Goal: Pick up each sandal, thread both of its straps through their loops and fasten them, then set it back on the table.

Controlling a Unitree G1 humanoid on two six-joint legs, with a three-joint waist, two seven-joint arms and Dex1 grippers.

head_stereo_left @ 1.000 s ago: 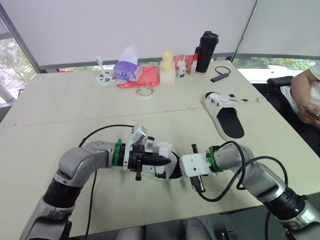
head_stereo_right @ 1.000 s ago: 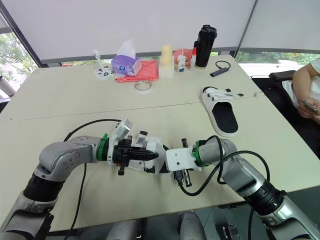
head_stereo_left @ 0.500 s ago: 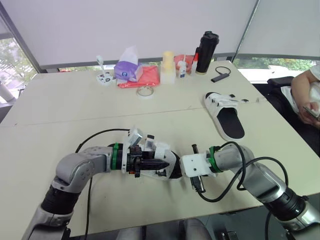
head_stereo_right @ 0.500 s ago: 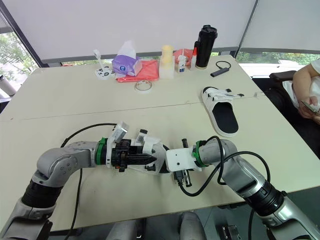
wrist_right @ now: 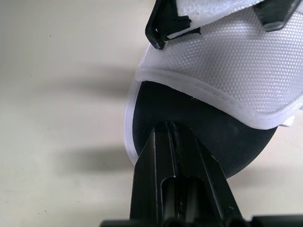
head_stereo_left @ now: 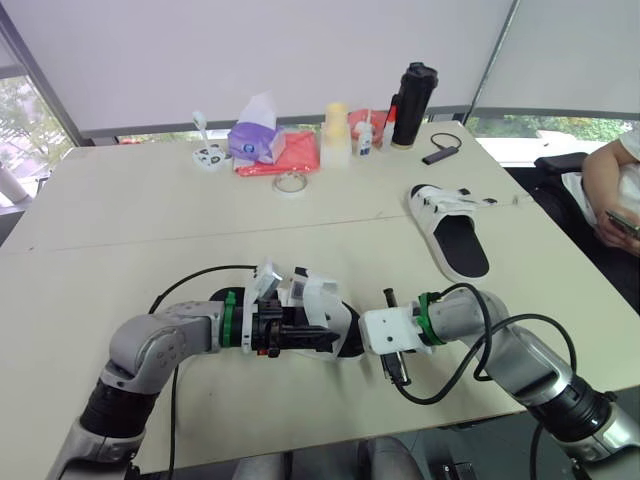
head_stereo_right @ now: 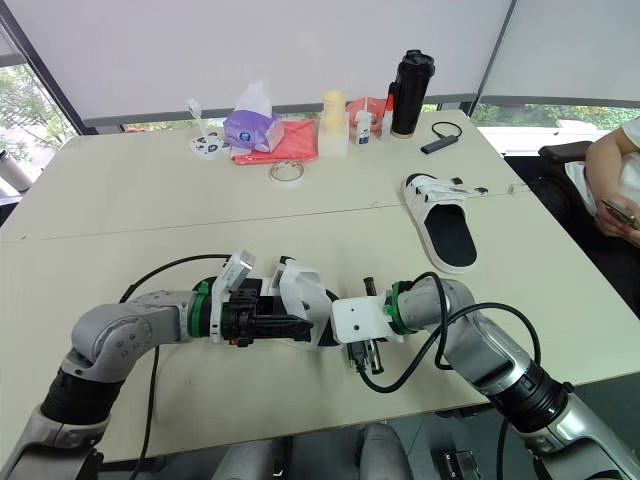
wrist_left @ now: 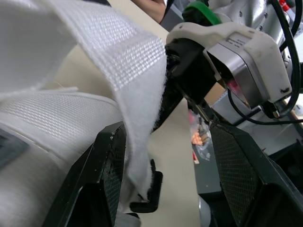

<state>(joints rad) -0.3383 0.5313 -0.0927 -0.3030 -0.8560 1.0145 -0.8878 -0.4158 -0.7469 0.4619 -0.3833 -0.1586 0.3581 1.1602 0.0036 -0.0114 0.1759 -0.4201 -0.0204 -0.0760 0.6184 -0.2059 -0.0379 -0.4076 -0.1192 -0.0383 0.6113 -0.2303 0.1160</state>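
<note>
At the near edge of the worktop (head_stereo_left: 150,200), the right arm's jaws are clenching one end of the near sandal (head_stereo_left: 338,318), lying lengthwise between both arms; the left arm's jaws are gaping, released, around its raised strap (wrist_left: 137,94). The second sandal (head_stereo_left: 455,235) is resting farther right.

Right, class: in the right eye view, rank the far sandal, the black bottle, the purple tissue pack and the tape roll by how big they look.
1. The far sandal, largest.
2. The black bottle and the purple tissue pack: too alike to rank.
3. The tape roll, smallest.
</note>
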